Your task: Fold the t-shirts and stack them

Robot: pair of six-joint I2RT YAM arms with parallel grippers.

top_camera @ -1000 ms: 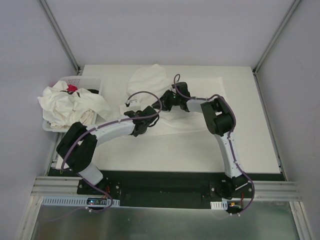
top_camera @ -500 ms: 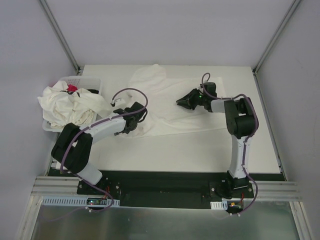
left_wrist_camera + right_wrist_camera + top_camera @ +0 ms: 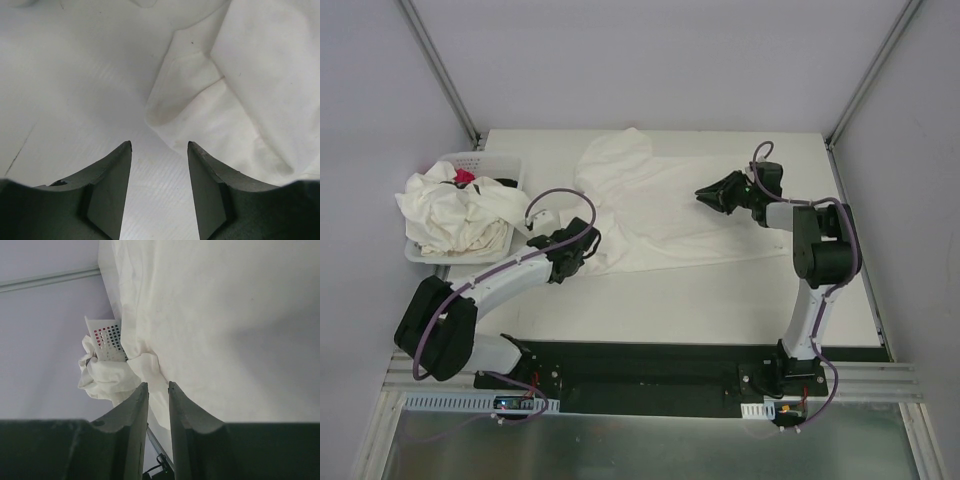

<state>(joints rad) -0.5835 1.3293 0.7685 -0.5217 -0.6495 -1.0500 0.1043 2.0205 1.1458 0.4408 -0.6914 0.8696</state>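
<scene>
A second ago both my arms crowded over the middle of the spread t-shirt [image 3: 660, 215]; now they stand well apart. My left gripper [image 3: 578, 250] has drawn back to the shirt's near left edge. My right gripper [image 3: 712, 192] has swung out over its right part and points left. The shirt lies flatter and wider across the table [image 3: 720, 300] than it did. The heap of t-shirts [image 3: 450, 215] in the basket [image 3: 488, 160] has not changed, and the red packet [image 3: 465, 177] shows at its far side.

The overhead view does not show my jaws well. The left wrist view does: my left fingers [image 3: 112, 185] stand clearly apart with nothing between them. Bare table lies beneath them, and a doubled-over edge of the shirt sits just beyond the tips. The right wrist view shows my right fingers [image 3: 132, 415] with only a narrow gap and no cloth pinched in it. They are raised above the shirt and look along it toward the basket's perforated wall, which the left wrist view misses.
</scene>
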